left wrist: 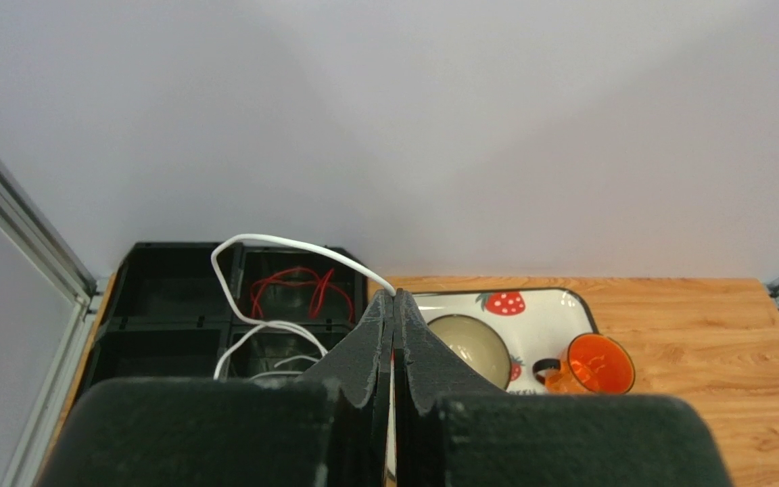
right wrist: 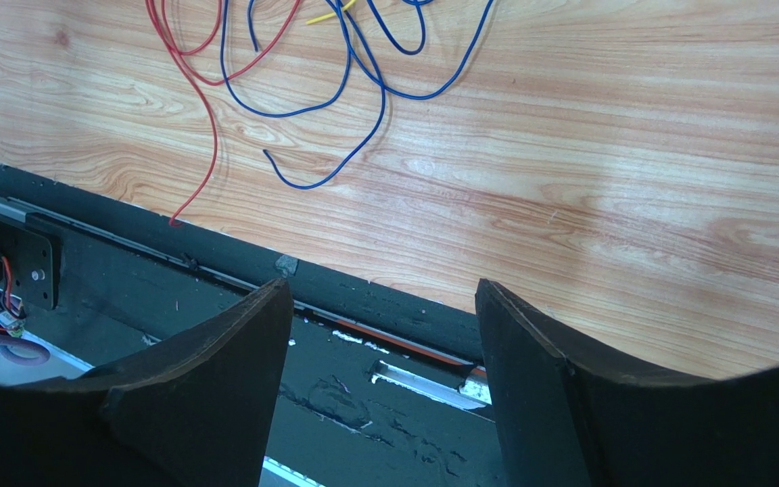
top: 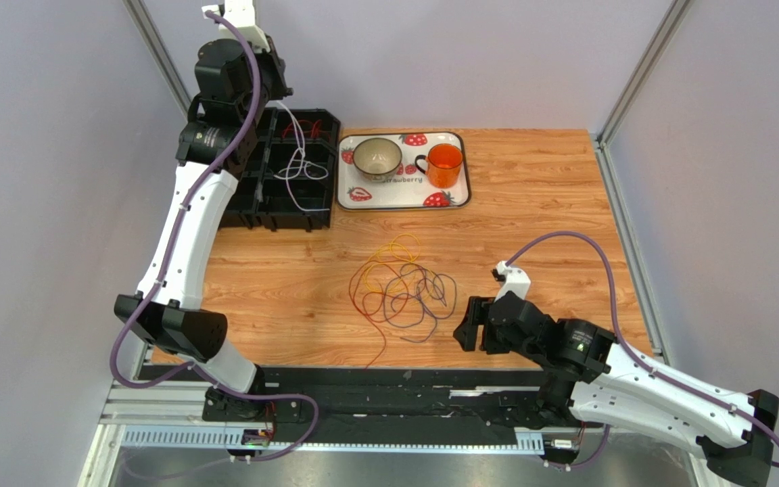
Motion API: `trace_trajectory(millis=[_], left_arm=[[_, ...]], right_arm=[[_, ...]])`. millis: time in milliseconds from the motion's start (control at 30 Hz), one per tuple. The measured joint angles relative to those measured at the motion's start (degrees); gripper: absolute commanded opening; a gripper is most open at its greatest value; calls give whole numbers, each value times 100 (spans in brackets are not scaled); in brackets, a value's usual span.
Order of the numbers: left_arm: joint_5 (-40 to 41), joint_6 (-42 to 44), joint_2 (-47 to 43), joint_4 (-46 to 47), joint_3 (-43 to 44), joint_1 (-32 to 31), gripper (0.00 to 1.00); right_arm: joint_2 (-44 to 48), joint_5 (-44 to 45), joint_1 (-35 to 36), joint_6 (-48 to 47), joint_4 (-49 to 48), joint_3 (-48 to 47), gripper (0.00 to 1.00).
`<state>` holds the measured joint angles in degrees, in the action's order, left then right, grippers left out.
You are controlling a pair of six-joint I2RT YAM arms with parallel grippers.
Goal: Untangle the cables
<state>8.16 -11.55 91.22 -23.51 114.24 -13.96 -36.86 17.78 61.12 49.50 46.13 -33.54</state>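
The white cable [left wrist: 262, 240] hangs from the left gripper [left wrist: 395, 304], whose jaws are clenched on it above the black bin [top: 251, 208] just left of the strawberry tray [top: 404, 206]. This looks like a move to drop it into a compartment apart from the red cable [left wrist: 292, 289]. The tangle [top: 404, 289] lies on the table [top: 566, 203], nearer the arms than the tray. The right gripper [right wrist: 381, 294] hovers beside it, jaws spread and empty. The right wrist view separates blue strands [right wrist: 307, 186] from red strands [right wrist: 208, 132]; the top view does too.
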Motion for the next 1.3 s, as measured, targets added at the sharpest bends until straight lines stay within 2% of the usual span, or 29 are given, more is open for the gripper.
trace_trajectory(millis=[400, 667, 867, 1100, 1300], left_arm=[[168, -15, -59, 363, -898, 133, 0], [555, -468, -1075, 737, -3329, 136, 0], [579, -782, -1113, 984, -4225, 136, 0], [538, -1034, -981, 1185, -4444, 136, 0], [404, -1067, -466, 1423, -4374, 136, 0]], right_arm=[[-13, -17, -2, 2, -11, 28, 71], [-205, -111, -2, 0, -199, 105, 70], [-389, -251, -2, -2, -278, 105, 70], [-302, -295, -2, 15, -337, 146, 70], [-369, -304, -2, 13, -358, 170, 70]])
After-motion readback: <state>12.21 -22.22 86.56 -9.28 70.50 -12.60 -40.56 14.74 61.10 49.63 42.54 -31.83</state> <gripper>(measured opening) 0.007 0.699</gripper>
